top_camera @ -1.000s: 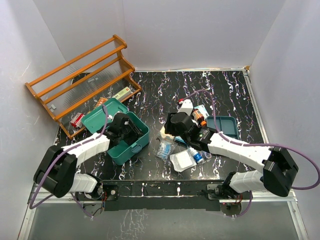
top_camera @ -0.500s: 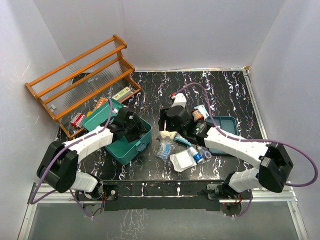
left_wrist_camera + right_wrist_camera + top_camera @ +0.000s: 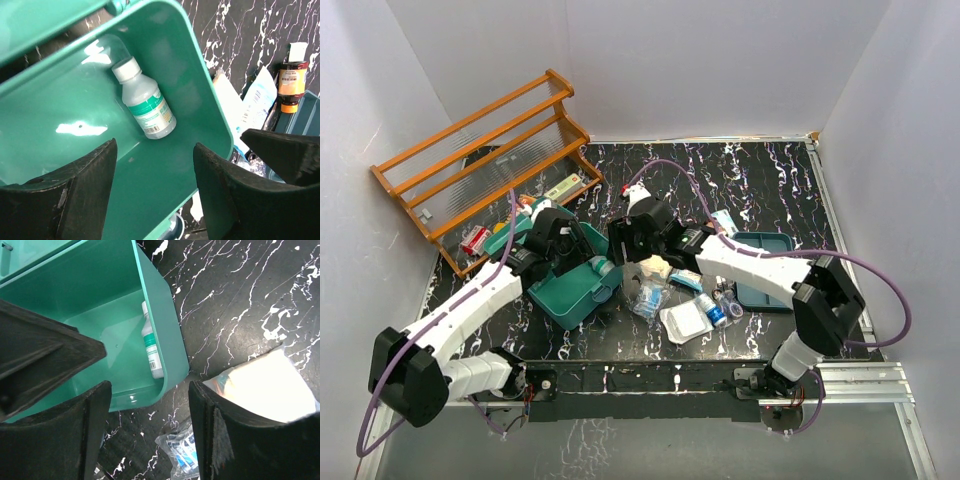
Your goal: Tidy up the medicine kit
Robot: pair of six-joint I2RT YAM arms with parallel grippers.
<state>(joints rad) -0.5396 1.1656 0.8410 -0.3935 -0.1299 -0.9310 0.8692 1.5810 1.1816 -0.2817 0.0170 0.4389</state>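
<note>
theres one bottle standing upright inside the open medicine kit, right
Not quite. One bottle is inside the open medicine kit, but it lies on its side along a wall rather than standing upright. The left wrist view shows it most clearly.

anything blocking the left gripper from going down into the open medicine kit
Nothing visible does. The left gripper hangs open directly over the medicine kit, whose lid is swung back. The only thing inside is one bottle, lying on its side against the far wall, off the gripper's line.
</note>
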